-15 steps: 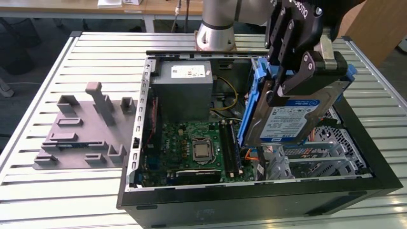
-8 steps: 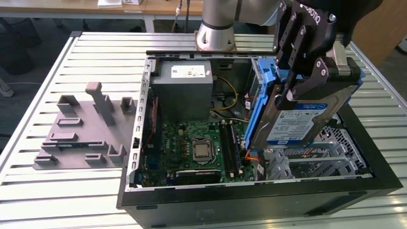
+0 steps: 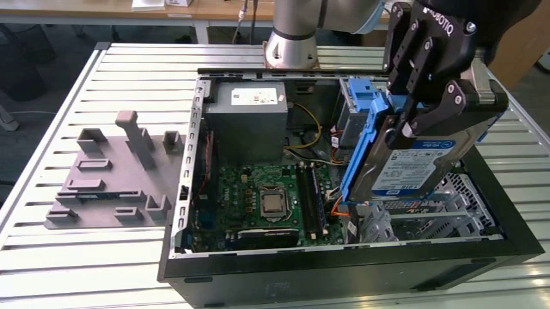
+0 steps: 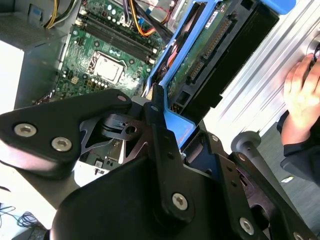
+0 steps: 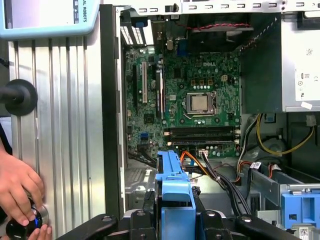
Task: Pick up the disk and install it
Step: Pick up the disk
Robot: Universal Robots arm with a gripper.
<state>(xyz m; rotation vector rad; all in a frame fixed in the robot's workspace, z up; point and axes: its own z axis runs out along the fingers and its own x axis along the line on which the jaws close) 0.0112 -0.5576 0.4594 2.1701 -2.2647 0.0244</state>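
Observation:
The disk (image 3: 418, 168), silver-grey with a white-and-blue label and blue plastic rails, hangs tilted on edge over the open computer case (image 3: 344, 267), on the exterior view's right. My gripper (image 3: 421, 122) is shut on it from above, black fingers (image 3: 404, 77) clamping its upper end. In the second wrist view the disk (image 4: 220, 55) shows its green circuit-board underside and a blue rail running down into the gripper (image 4: 165, 130). In the first wrist view the disk (image 5: 173, 185) shows as a blue rail edge between the gripper (image 5: 175, 220) linkages, above the case floor.
Inside the case lie the motherboard (image 3: 266, 199), the grey power supply (image 3: 249, 112) and a blue-latched drive cage (image 3: 365, 96), plus orange and yellow cables (image 5: 200, 160). A grey fixture (image 3: 112, 174) sits on the slatted table. A person's hand (image 5: 20, 195) rests on a knob beside the case.

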